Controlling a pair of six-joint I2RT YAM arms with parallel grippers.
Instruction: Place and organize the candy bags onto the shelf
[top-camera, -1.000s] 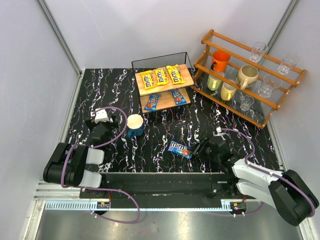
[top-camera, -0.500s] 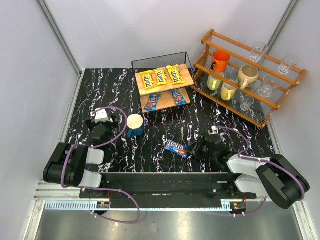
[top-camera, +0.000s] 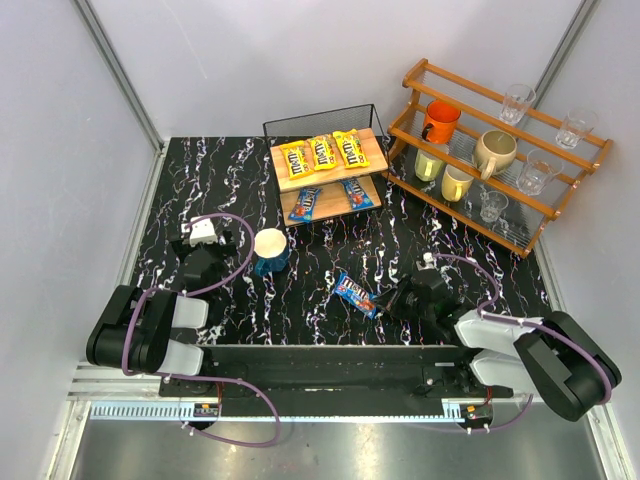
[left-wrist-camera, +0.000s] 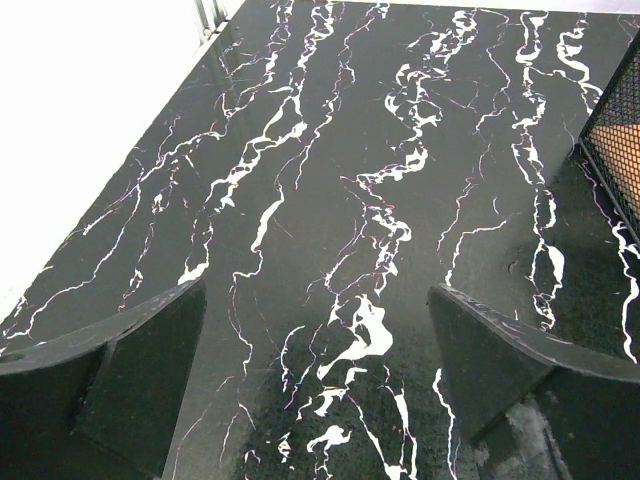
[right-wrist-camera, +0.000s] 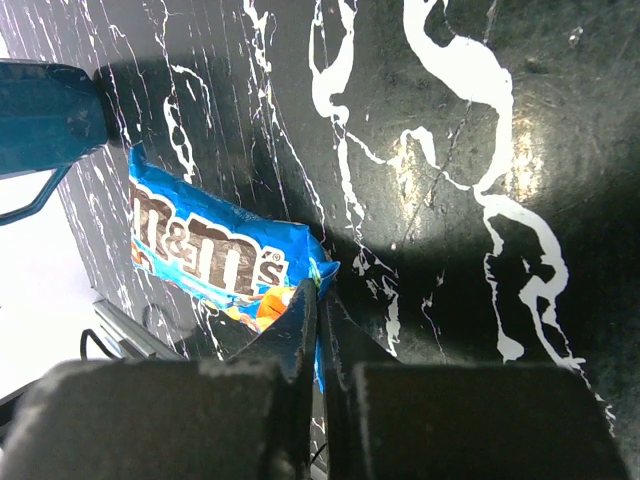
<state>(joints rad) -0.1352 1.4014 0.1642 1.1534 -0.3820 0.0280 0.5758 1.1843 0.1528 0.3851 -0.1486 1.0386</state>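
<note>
Top external: right gripper (top-camera: 386, 300) sits low over the black marble table (top-camera: 230, 180) near its front edge, at 3 o'clock of a loose blue M&M's packet (top-camera: 354, 294).

Right wrist view: fingers (right-wrist-camera: 298, 335) are pinched together on one corner of that packet, blades almost touching with the foil edge between them. The rest of the packet fans out toward 10 o'clock in that view, logo up. Can't tell if it's lifted or lying flat on the marble.

The loose packet is at 6 o'clock of the shelf (top-camera: 374, 155), well apart from it. Top board holds three yellow M&M's packets (top-camera: 323, 152) side by side. Lower board holds two blue packets (top-camera: 306, 203), also side by side.

A teal cup (top-camera: 270, 250) with a white inside stands at 10 o'clock of the loose packet.

Left gripper (left-wrist-camera: 315, 300): fingers (left-wrist-camera: 130, 370) are spread wide with nothing between them, only bare marble below. Black wire mesh (left-wrist-camera: 618, 140) shows at the 3 o'clock edge of the left wrist view. In the top view the left arm sits at 9 o'clock of the cup, near it.

A wooden rack (top-camera: 470, 92) with mugs and glasses stands at 3 o'clock of the shelf, just beside it.
</note>
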